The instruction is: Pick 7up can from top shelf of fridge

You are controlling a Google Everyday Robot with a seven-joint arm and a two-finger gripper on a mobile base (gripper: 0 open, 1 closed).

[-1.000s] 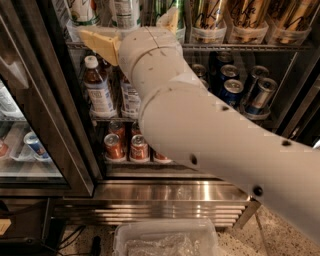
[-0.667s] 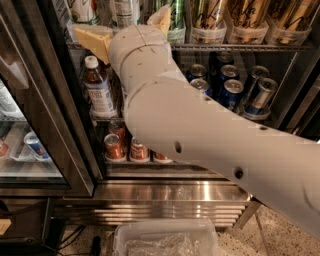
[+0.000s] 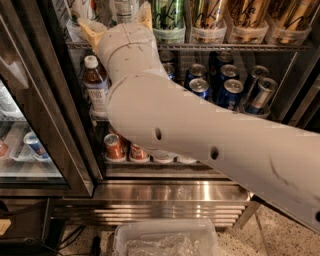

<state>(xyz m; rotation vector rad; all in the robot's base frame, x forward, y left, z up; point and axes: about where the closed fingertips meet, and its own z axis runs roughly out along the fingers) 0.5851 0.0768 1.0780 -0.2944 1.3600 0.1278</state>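
The fridge (image 3: 165,192) stands open in front of me. On its top shelf (image 3: 225,46) the whitish 7up can (image 3: 124,7) stands at the upper edge of the view, only its lower part showing. My gripper (image 3: 120,21) is at the end of the big white arm, right below and in front of that can. It is open: one tan finger (image 3: 92,34) shows left of the can and one on its right. Its jaws stand apart, either side of the can.
A dark green can (image 3: 167,12) and gold cans (image 3: 207,15) stand to the right on the same rack. Short blue cans (image 3: 230,92) and a brown bottle (image 3: 95,82) are one rack down, red cans (image 3: 114,146) at the bottom. A plastic bin (image 3: 165,240) is on the floor. A glass door (image 3: 30,125) is at left.
The arm has swung to the left and its gripper has moved a little with it, at the same height. The cans have not moved.
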